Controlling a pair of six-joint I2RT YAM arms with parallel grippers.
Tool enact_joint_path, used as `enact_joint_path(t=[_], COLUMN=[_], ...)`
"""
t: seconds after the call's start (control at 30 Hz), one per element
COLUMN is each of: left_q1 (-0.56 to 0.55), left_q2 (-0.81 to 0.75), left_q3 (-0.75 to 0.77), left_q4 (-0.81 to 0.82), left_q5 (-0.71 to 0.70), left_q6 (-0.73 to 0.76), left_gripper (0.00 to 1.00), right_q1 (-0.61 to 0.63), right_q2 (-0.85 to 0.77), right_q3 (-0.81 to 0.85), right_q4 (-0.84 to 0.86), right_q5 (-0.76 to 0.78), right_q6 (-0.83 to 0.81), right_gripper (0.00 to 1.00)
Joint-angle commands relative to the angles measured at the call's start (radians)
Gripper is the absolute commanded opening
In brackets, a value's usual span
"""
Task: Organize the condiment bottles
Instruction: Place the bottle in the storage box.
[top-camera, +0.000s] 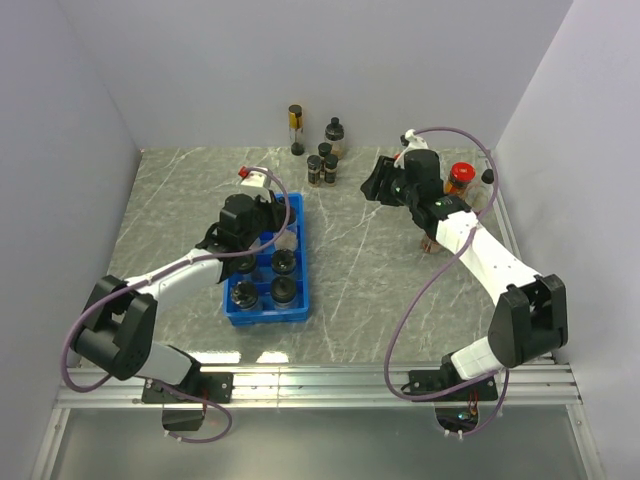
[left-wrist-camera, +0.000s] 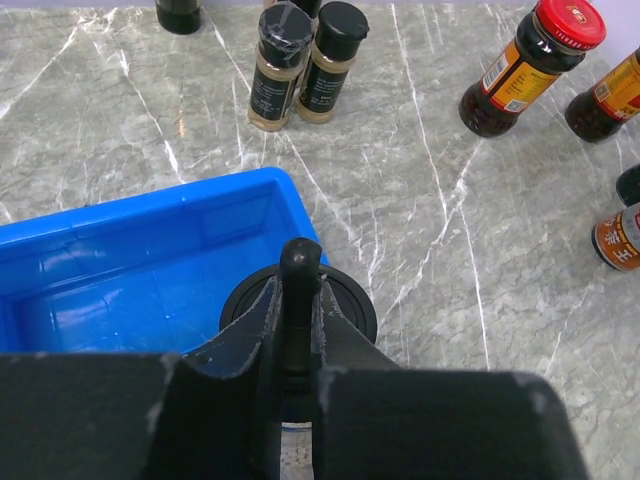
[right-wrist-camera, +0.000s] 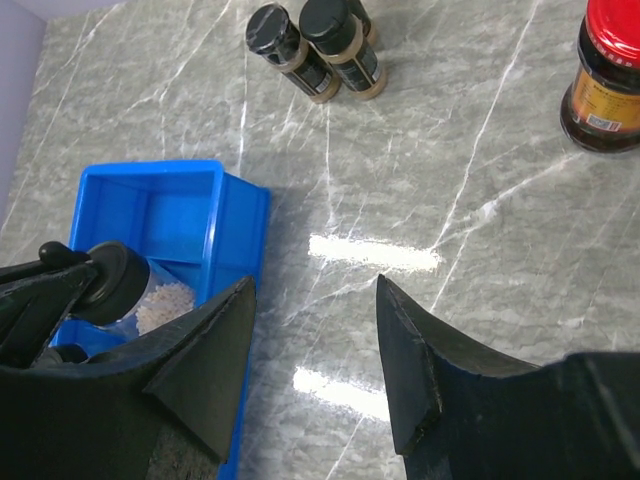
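My left gripper (top-camera: 274, 237) is shut on the knob of a black cap (left-wrist-camera: 345, 300) of a spice jar with light grains (right-wrist-camera: 160, 300), held tilted over the far right part of the blue tray (top-camera: 303, 262). Several black-capped jars (top-camera: 283, 290) stand in the tray's near compartments. My right gripper (top-camera: 375, 185) is open and empty above the table, right of the tray; its fingertips (right-wrist-camera: 232, 300) show spread apart. Three black-capped spice jars (left-wrist-camera: 278, 70) stand beyond the tray. A red-capped sauce bottle (top-camera: 458, 180) stands at the far right.
A tall dark bottle (top-camera: 296, 128) and a round-capped jar (top-camera: 333, 130) stand at the back wall. More small bottles (top-camera: 430, 243) lie under my right arm near the right wall. A second sauce bottle (left-wrist-camera: 610, 100) and a standing orange-labelled one (left-wrist-camera: 620, 235) are at the right.
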Motion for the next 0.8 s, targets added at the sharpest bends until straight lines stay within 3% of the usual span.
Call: enact_joint_path(t=[0.0,0.3,0.53,0.77], left_q1=[-0.014,-0.032,-0.061,-0.074], left_q2=[-0.036,-0.133,-0.183,-0.143], left_q3=[0.006,-0.026,-0.195,-0.226], left_q4=[-0.098,-0.084,0.132,0.289], left_q5=[0.011,-0.043,-0.133,-0.207], left_q6=[0.022,0.063,0.078,0.117], left_gripper=[0.01,0.01,0.01,0.01], right_q1=[-0.006,-0.006,-0.006,-0.006], right_q2=[0.005,0.024,0.048,0.079], right_q3=[0.052,0.055,0.058,0.058], right_q4=[0.014,0.016,0.016,0.005], right_q5=[0.001,-0.007,-0.021,-0.036], right_q6=[-0.009,-0.011,-0.003,0.004], right_gripper=[0.58,0.58,0.57,0.57])
